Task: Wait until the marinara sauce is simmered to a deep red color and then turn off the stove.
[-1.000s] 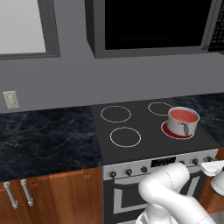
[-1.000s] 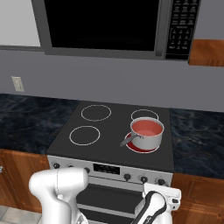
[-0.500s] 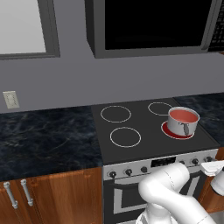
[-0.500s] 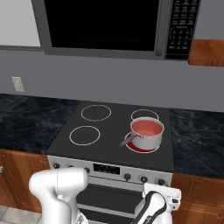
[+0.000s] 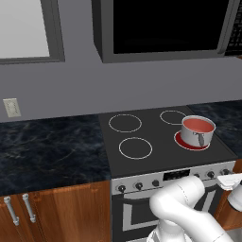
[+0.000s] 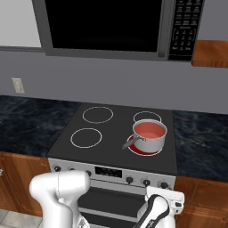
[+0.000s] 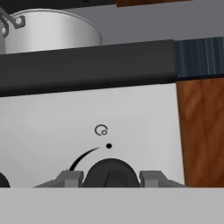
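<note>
The marinara sauce (image 5: pixel 198 125) (image 6: pixel 149 129) is a flat salmon-red patch inside a steel pot (image 5: pixel 197 135) (image 6: pixel 150 141) on the stove's front right burner, which glows red (image 6: pixel 133 149) under it. The stove (image 5: pixel 142 163) (image 6: pixel 111 144) is black glass with white rings above a silver knob panel. In the hand view my gripper (image 7: pixel 110 178) is at the panel, its two fingers open on either side of a black knob (image 7: pixel 109 171). The pot's wall (image 7: pixel 52 30) rises above the cooktop edge there. My white hand (image 6: pixel 165 199) sits low before the panel's right end.
A black microwave (image 5: pixel 160 28) (image 6: pixel 107 22) hangs over the stove. Dark marble counter (image 5: pixel 47 146) (image 6: pixel 26 120) runs on both sides, with wood cabinets (image 5: pixel 56 212) below. A wood cabinet edge (image 7: pixel 201 131) lies just right of the knob.
</note>
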Controlling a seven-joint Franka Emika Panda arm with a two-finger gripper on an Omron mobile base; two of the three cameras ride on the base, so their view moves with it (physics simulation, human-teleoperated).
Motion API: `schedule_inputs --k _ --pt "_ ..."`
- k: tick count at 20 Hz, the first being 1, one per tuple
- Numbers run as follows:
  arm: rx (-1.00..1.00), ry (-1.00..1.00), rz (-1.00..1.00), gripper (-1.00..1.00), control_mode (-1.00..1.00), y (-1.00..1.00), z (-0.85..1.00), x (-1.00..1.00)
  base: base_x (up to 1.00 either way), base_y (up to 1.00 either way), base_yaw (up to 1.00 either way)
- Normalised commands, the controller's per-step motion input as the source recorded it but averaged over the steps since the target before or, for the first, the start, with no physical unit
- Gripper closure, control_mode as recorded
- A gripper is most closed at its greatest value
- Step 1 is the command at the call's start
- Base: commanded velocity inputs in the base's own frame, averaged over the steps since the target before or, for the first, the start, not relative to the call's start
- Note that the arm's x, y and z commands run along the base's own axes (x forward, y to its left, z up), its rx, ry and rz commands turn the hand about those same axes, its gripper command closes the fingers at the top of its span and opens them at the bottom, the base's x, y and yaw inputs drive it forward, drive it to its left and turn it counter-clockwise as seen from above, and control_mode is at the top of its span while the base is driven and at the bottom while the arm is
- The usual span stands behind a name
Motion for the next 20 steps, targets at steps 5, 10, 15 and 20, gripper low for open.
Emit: schedule_inputs --k 5,10,15,20 --pt "0.0 0.0 0.0 1.0 -1.0 0.0 0.0 0.0 0.0 0.0 0.0" --pt "0.0 0.0 0.0 1.0 -1.0 0.0 0.0 0.0 0.0 0.0 0.0" --pt "0.0 0.0 0.0 1.0 -1.0 0.0 0.0 0.0 0.0 0.0 0.0" --pt "0.0 0.0 0.0 1.0 -1.0 0.0 0.0 0.0 0.0 0.0 0.0"
